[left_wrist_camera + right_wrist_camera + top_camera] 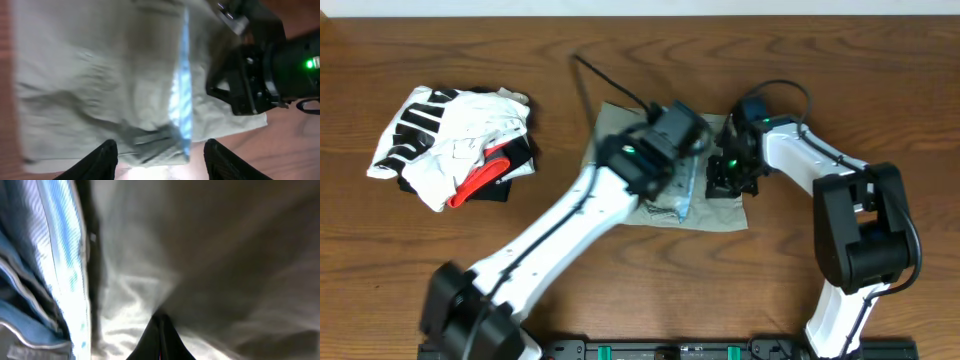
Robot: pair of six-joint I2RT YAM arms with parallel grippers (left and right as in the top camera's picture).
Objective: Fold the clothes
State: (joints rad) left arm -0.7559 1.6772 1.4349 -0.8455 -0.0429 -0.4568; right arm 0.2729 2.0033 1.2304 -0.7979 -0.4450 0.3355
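Fold in hand. Shorts (717, 210) pinched by closed right end effector (160, 330); left end effector (162, 162) poised open above. Next: near edge to be gripped, folded over.

Khaki shorts (720, 212) — flat, blue lining showing.

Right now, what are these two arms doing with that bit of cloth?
They're working on a pair of pale shorts lying on the table, blue lining showing. The right tool is shut, pinching the fabric near its edge. The left tool hovers open just above the shorts, holding nothing. A white striped bundle sits apart from them.
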